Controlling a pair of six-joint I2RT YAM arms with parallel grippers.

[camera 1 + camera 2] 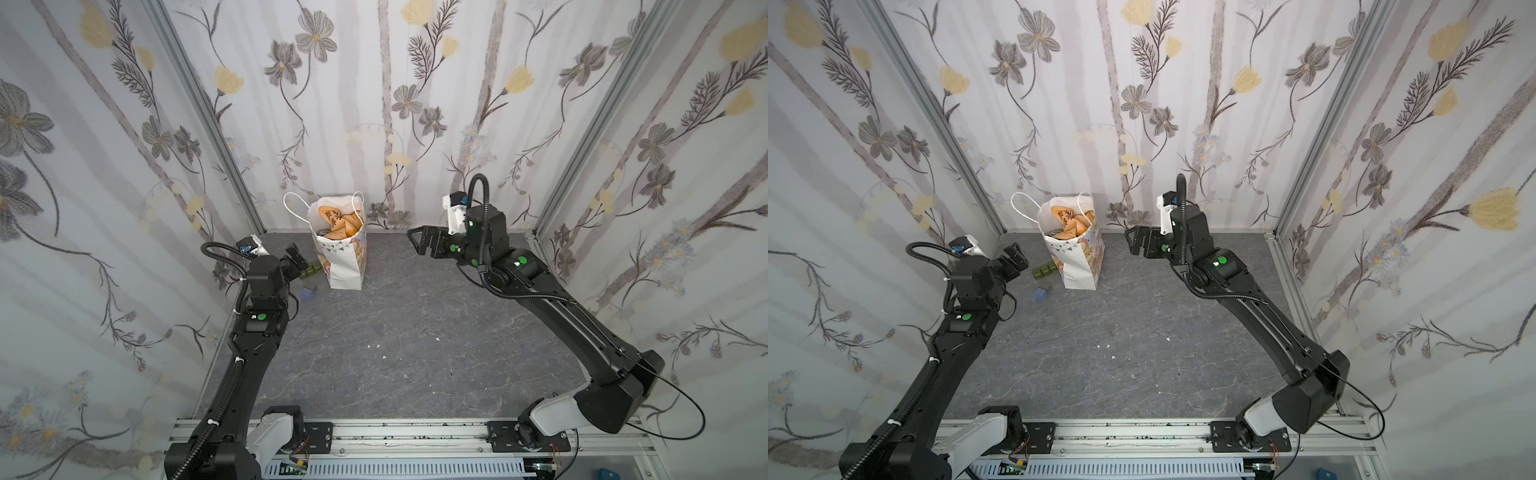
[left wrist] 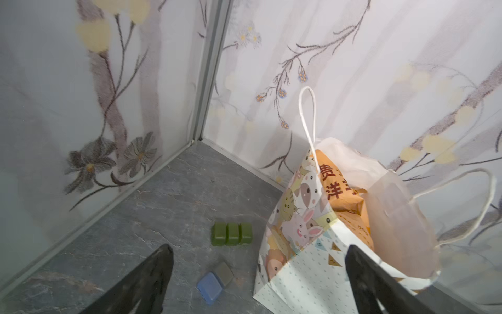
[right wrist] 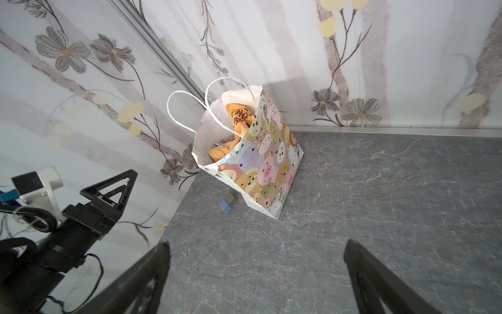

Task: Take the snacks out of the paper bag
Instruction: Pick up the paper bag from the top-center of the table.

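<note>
Nearest, the aluminium rail [image 1: 407, 436] carries both arm bases, and beyond it the grey tabletop [image 1: 395, 332] runs back to the paper bag [image 1: 345, 266], upright near the back wall with its mouth open. All the snacks [image 1: 338, 224] that show are orange packets piled inside. The left gripper [image 1: 296, 261] hangs just beside the bag and the right gripper [image 1: 417, 241] is farther off near rim height, both spread wide and empty. A clean first pull probably means steadying the bag wall with one gripper while the other drops straight in between the cord handles and pinches the topmost packet's edge. Red Chinese characters mark one packet, cut off by the rim; no brand name is readable.
</note>
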